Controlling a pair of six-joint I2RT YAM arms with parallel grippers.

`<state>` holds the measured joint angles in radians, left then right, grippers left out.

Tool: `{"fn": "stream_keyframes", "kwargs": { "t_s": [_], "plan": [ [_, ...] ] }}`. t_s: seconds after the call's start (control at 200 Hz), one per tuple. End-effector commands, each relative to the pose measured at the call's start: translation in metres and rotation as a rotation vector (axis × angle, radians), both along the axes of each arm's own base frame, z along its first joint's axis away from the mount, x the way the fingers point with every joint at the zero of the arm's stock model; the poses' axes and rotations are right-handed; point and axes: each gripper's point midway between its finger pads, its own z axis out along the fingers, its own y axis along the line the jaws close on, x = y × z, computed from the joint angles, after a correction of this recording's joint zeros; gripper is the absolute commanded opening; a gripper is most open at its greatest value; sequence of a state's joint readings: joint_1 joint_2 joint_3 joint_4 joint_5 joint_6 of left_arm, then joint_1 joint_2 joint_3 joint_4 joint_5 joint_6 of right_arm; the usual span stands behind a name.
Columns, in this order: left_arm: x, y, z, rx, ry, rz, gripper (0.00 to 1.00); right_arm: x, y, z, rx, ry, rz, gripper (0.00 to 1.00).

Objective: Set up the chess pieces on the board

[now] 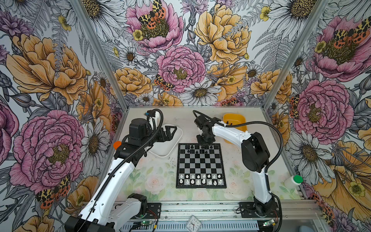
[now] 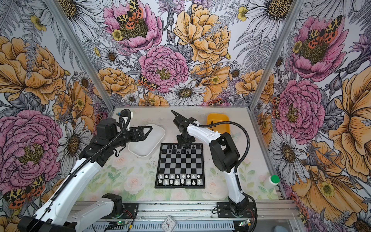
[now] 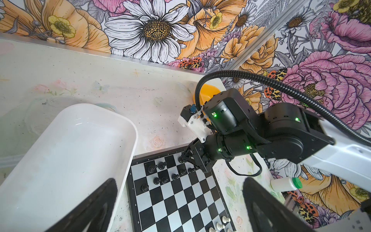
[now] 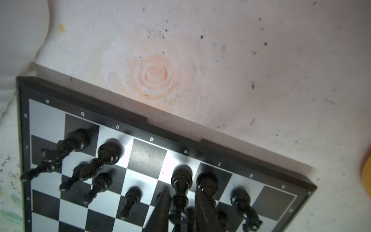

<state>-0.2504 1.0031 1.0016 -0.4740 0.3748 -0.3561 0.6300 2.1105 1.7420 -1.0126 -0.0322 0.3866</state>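
While the left gripper (image 1: 171, 132) hangs wide open over the white tub (image 1: 160, 153), the right gripper (image 4: 181, 193) sits narrow, straddling an upright black piece (image 4: 181, 177) on the far rank of the board (image 1: 177, 166), and gripped or freed, I can't tell.

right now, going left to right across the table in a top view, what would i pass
white tub → chessboard → yellow tub → white bottle with a green cap
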Motion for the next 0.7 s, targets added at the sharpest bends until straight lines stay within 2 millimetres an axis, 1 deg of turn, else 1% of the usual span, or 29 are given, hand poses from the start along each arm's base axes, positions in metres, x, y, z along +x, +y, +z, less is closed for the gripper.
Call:
{"fn": "stream_keyframes", "kwargs": {
  "t_s": [0.0,0.065,0.235,0.31,0.375,0.455,0.535,0.63,0.695],
  "plan": [
    [0.0,0.007,0.018,0.016,-0.057,0.016,0.99,0.013,0.015,0.013,0.038,-0.049,0.018,0.3],
    [0.001,0.008,0.018,0.018,-0.06,0.019,0.99,0.019,0.019,0.022,0.054,-0.072,0.023,0.36],
    [0.003,0.011,0.024,0.026,-0.077,0.022,0.99,0.036,0.027,0.045,0.091,-0.132,0.026,0.4],
    [0.006,0.012,0.028,0.03,-0.091,0.027,0.99,0.046,0.023,0.06,0.102,-0.169,0.007,0.4],
    [0.01,0.01,0.032,0.031,-0.101,0.02,0.99,0.057,0.013,0.073,0.101,-0.205,-0.019,0.41],
    [0.019,0.004,0.038,0.024,-0.113,0.003,0.99,0.074,-0.012,0.086,0.092,-0.243,-0.073,0.41],
    [0.031,-0.005,0.044,0.024,-0.131,-0.014,0.99,0.092,-0.049,0.092,0.068,-0.261,-0.151,0.41],
    [0.045,-0.028,0.049,0.02,-0.146,-0.065,0.99,0.106,-0.096,0.097,0.04,-0.274,-0.247,0.4],
    [0.056,-0.051,0.05,0.018,-0.153,-0.116,0.99,0.113,-0.125,0.097,0.012,-0.282,-0.291,0.4]
  ]
}}
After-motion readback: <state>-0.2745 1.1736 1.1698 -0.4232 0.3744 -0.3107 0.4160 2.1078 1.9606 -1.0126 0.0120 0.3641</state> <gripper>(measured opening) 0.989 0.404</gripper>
